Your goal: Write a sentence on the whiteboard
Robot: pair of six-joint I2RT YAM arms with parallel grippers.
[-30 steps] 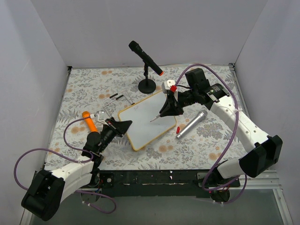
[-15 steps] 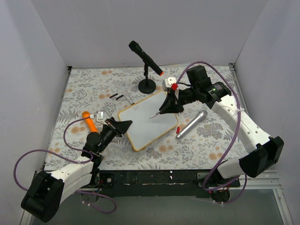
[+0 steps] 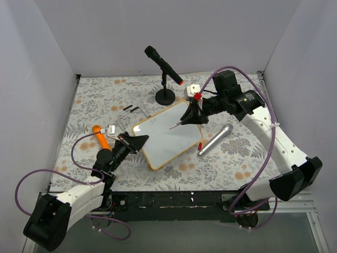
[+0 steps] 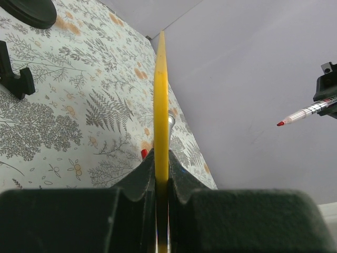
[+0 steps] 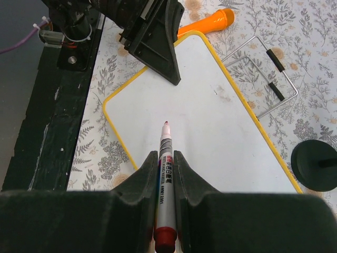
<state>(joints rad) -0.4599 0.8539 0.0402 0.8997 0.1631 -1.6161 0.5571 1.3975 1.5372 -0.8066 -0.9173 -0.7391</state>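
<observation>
R gripper is clamped on a red marker; L gripper pinches the whiteboard by its frame edge. Board lies between the arms, long axis diag. from L gripper toward R. Marker tip hovers well clear above board centre, aimed toward L arm; no sentence visible yet.

whiteboard: near part behind fingers; stand base: cut by right edge
</observation>
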